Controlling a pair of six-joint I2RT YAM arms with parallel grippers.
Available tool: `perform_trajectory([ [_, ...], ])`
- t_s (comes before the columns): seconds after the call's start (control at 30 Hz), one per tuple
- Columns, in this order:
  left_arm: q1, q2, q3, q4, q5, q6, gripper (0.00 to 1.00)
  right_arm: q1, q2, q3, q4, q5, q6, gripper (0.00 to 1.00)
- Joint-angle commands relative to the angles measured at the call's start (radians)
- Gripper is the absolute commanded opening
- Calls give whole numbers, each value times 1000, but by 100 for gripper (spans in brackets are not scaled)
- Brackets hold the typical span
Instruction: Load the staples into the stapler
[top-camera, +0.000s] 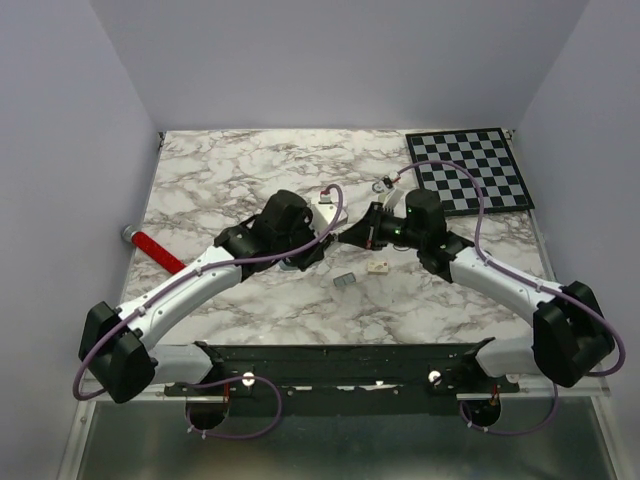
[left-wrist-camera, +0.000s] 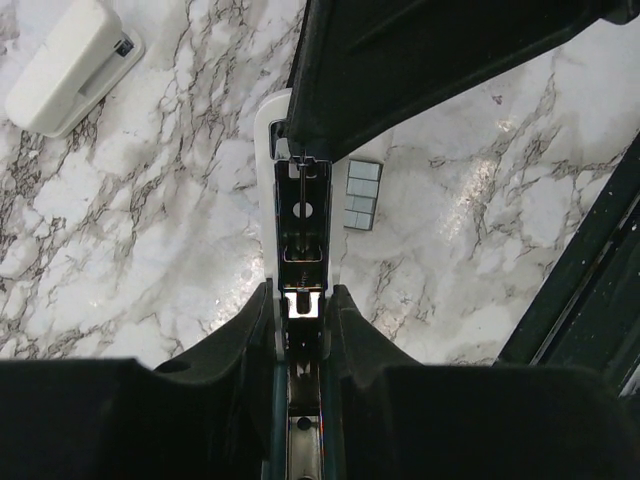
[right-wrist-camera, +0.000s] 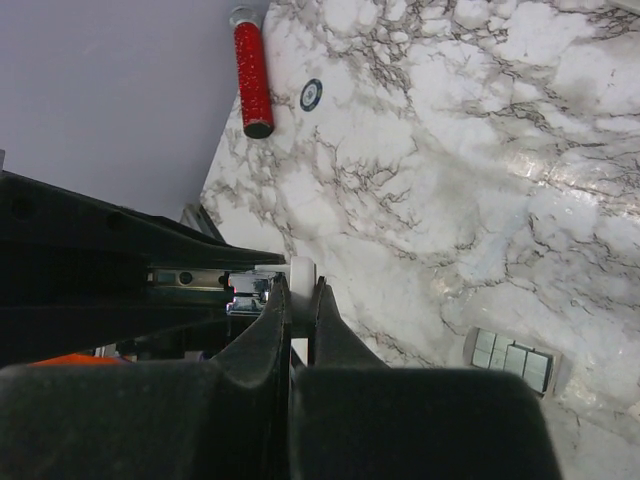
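The stapler (left-wrist-camera: 300, 215) is a white body with an open black metal staple channel. My left gripper (left-wrist-camera: 302, 295) is around the stapler's body. My right gripper (right-wrist-camera: 303, 285) is shut on the white end of the stapler (right-wrist-camera: 303, 272). In the top view both grippers, left (top-camera: 305, 245) and right (top-camera: 368, 232), meet at the stapler (top-camera: 338, 236) above mid-table. The staples (top-camera: 345, 281), a small flat grey strip, lie on the marble just in front. They also show in the left wrist view (left-wrist-camera: 362, 195) and the right wrist view (right-wrist-camera: 512, 358).
A small white box with marks (top-camera: 377, 267) lies right of the staples. A larger white oblong block (top-camera: 325, 212) lies behind the left gripper, also seen in the left wrist view (left-wrist-camera: 70, 65). A red marker (top-camera: 155, 250) lies at the left edge. A checkerboard (top-camera: 470, 170) is at the back right.
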Motion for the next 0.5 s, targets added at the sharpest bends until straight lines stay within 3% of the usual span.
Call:
perform_trajectory([
  [0.0, 23, -111, -52, 96, -29, -69, 35, -1, -43, 19, -52, 106, -70, 1],
  [0.07, 31, -130, -66, 108, -26, -80, 51, -1, -46, 22, -57, 110, -72, 1],
  [0.17, 45, -156, -83, 116, -21, -96, 66, -1, -40, 29, -57, 107, -72, 1],
  [0.47, 86, -190, -143, 125, -75, -133, 68, -1, -44, 45, -68, 138, -87, 1],
])
